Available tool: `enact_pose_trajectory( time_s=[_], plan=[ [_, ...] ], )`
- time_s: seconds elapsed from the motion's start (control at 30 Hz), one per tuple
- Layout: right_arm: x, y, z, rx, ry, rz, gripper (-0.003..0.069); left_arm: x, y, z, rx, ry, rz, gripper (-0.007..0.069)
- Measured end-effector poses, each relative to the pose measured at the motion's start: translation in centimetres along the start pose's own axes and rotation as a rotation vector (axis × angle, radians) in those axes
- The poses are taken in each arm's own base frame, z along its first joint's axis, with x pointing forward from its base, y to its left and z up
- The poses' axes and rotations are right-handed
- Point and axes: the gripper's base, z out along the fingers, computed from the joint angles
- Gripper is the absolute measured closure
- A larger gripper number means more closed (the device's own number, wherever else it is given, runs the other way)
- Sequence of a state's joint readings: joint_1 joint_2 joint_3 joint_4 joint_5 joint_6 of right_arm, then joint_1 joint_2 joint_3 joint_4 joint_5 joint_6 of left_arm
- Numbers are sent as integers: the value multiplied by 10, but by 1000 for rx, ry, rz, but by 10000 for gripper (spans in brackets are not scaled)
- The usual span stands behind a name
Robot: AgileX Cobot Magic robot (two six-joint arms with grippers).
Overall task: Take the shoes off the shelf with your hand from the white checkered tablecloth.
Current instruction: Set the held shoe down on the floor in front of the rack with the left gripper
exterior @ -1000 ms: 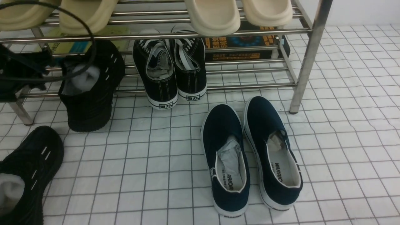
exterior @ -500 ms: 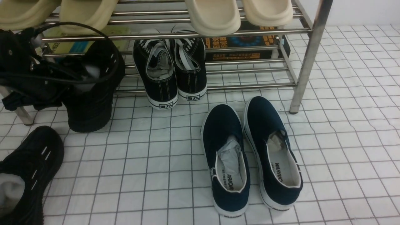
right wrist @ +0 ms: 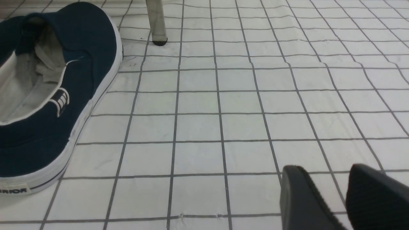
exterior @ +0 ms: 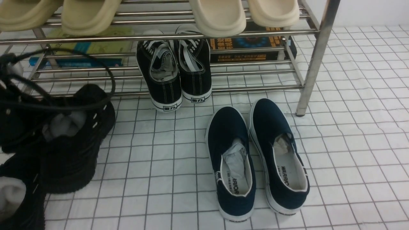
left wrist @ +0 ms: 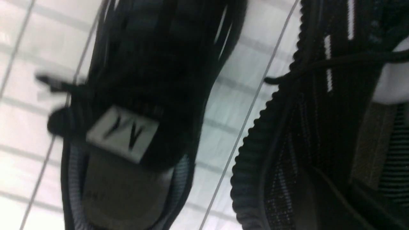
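Your left gripper [exterior: 28, 127], a dark mass at the left edge of the front view, has hold of one of the shoes [exterior: 75, 150] at its collar. Its jaws are hidden behind its own body, so only the pressed contact shows. Your right gripper [right wrist: 327, 171] hangs low over bare cloth, fingers [right wrist: 306, 198] slightly parted with nothing between them.

You see the white checkered tablecloth [exterior: 351, 143] filling the frame, thin dark grid, lightly wrinkled. The shelf [exterior: 316, 57] spans the top, one thick leg standing at the upper right.

The gripped sneaker is off the shelf, in front of its lower tier at the middle left. Its sole overlaps its mate [exterior: 19, 204] in the lower left corner. Each holds a pale stuffing roll.

Low in the centre, the navy slip-ons [exterior: 255, 159] lie side by side on the cloth. You can read WARRIOR printed on both insoles, and crumpled paper fills each toe. In the right wrist view a sole tag [right wrist: 12, 190] shows the end of the same word.

The black canvas lace-ups [exterior: 174, 76] sit on the lower tier with heels past the front tube. Their white heel patches [exterior: 169, 108] bear bold characters too small to read.

Cream slippers [exterior: 217, 16] rest on the upper tier.

Through the tubes you see a dark box [exterior: 252, 44] with illegible orange print and a green-and-blue pack [exterior: 86, 51].

In the left wrist view, one sneaker's pale tongue label [left wrist: 123, 134] carries dark strokes, blurred beyond reading.
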State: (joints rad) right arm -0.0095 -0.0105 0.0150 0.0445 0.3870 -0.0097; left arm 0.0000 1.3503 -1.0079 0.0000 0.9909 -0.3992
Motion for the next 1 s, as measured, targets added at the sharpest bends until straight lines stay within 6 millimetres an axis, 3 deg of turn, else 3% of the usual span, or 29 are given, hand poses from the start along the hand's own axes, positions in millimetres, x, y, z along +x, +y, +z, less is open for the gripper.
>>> enact_pose_trajectory(
  time_s=[0.23, 0.43, 0.5, 0.6, 0.77, 0.9, 1.0],
  plan=[
    [0, 0, 0, 0, 0, 0, 420, 33, 14, 34, -35, 82, -3, 608],
    [0, 0, 0, 0, 0, 0, 420, 33, 14, 35, -27, 76, -8, 573],
    [0, 0, 0, 0, 0, 0, 420, 34, 14, 32, -20, 66, -8, 518],
    [0, 0, 0, 0, 0, 0, 420, 35, 14, 18, 0, 30, 14, 439],
    [0, 0, 0, 0, 0, 0, 420, 42, 16, -31, 46, -80, 99, 375],
    [0, 0, 0, 0, 0, 0, 420, 70, 26, -64, 75, -118, 234, 454],
    [0, 0, 0, 0, 0, 0, 420, 103, 35, -75, 126, -143, 304, 585]
  ],
)
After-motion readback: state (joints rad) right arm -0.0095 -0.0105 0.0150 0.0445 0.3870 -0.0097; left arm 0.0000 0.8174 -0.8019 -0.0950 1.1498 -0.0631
